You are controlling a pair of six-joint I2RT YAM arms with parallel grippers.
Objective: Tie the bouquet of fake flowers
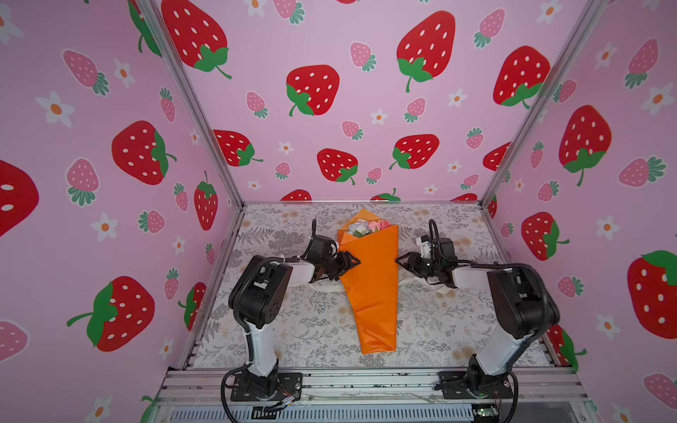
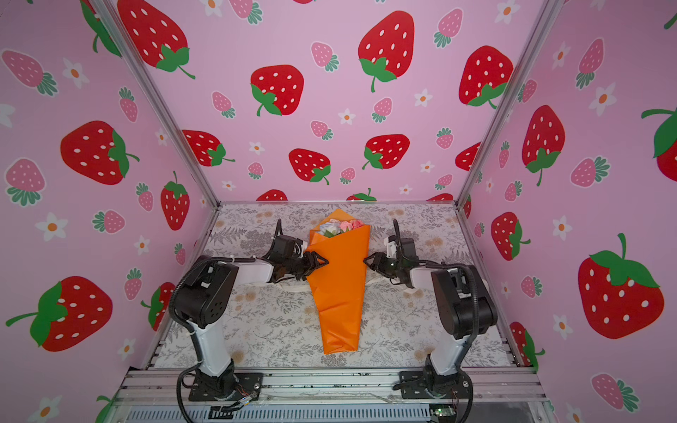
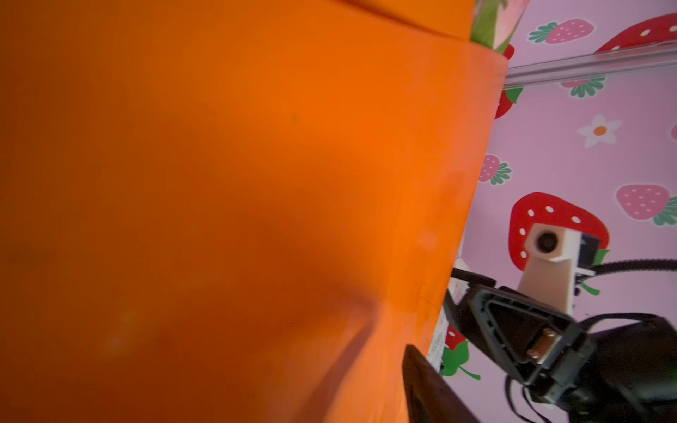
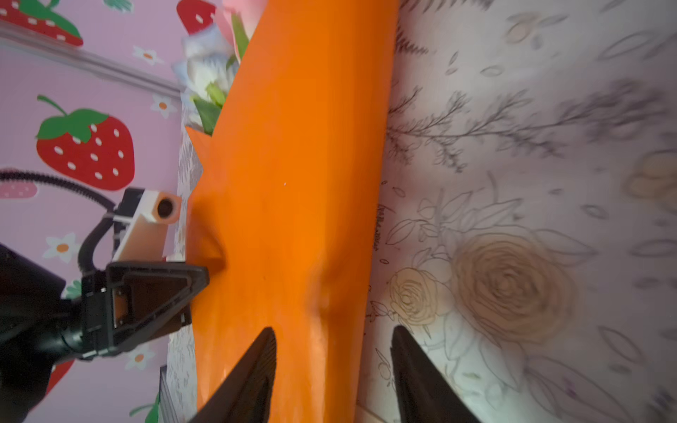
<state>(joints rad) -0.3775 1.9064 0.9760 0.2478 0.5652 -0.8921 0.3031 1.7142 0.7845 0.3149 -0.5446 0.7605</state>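
The bouquet of fake flowers [image 1: 370, 289] lies lengthwise mid-table, wrapped in orange paper [image 4: 300, 175]. White and pink roses [image 1: 368, 227] peek out at its far end. My left gripper [image 1: 351, 264] is at the paper's left edge, open. In the left wrist view only one of its fingers [image 3: 425, 388] shows, and the paper [image 3: 256, 183] hides the other. My right gripper [image 4: 333, 333] is open at the right edge. It has one finger over the paper and one over the cloth. A cream ribbon [image 1: 328, 289] runs under the bouquet and shows on both sides.
A floral tablecloth [image 1: 293, 329] covers the table. Strawberry-print walls [image 1: 110, 183] close in the left, back and right, with metal posts at the corners. The arm bases are bolted to a metal rail [image 1: 366, 381] along the front edge.
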